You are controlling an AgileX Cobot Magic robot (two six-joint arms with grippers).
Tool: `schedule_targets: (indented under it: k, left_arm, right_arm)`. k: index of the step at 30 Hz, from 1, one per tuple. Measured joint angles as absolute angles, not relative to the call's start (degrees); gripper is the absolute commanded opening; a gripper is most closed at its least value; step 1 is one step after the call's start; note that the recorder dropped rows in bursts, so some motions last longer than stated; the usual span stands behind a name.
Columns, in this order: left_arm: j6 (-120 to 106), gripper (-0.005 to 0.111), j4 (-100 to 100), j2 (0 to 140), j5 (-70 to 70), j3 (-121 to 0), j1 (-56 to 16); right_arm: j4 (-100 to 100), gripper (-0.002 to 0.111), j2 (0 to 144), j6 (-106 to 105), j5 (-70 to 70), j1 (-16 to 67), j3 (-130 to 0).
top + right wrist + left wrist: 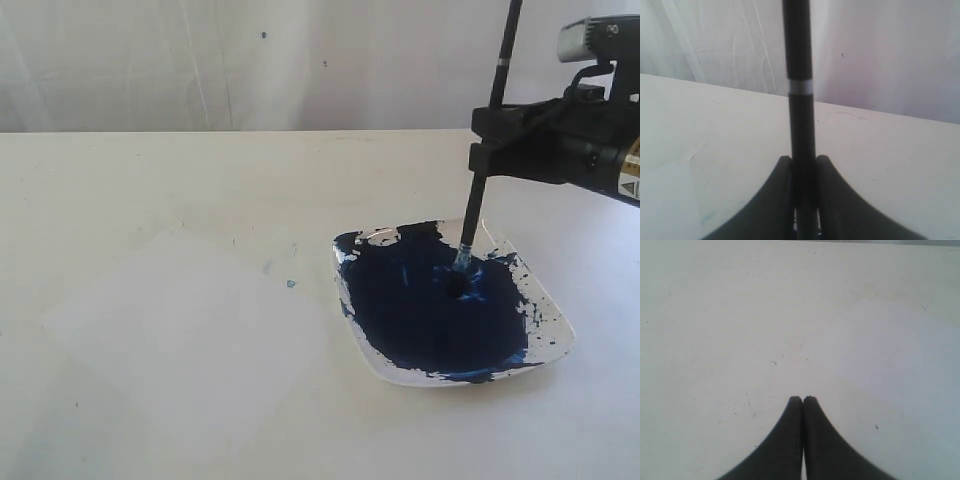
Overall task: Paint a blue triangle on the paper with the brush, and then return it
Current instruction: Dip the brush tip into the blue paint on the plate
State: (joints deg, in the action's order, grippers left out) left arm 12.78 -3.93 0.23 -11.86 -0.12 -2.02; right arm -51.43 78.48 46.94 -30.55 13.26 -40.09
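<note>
My right gripper (482, 140) is shut on the brush (490, 120), holding its black handle (799, 100) nearly upright. The bristle tip (460, 278) stands in the dark navy paint pool of the white square dish (555, 335). The paper (170, 350), a large off-white sheet, lies left of the dish, with a few tiny blue specks (291, 284) near its right corner. No blue triangle shows on it. My left gripper (803, 399) is shut with nothing in it, over a bare pale surface; it does not appear in the exterior view.
The pale table (150, 180) runs back to a white curtain wall (250, 60). Blue splashes mark the dish's rim (350, 245).
</note>
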Motion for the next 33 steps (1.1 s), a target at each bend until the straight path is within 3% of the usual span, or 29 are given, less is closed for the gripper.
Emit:
schedule_targets:
  k: [16,27,33]
  left_arm:
    - [12.8,0.000,-3.9,0.2,-8.8,-0.1,-2.0]
    - [11.8,0.000,-2.8,0.2,28.1,-0.1,-2.0]
    - [-1.8,0.000,23.2,0.2,34.3,-0.1,-2.0]
  right_arm:
    - [-51.3,0.000,79.5,44.0,-37.3,13.2,-40.1]
    - [-51.3,0.000,79.5,44.0,-38.1,13.2,-40.1]
    - [-51.3,0.000,79.5,44.0,-38.1,13.2,-40.1]
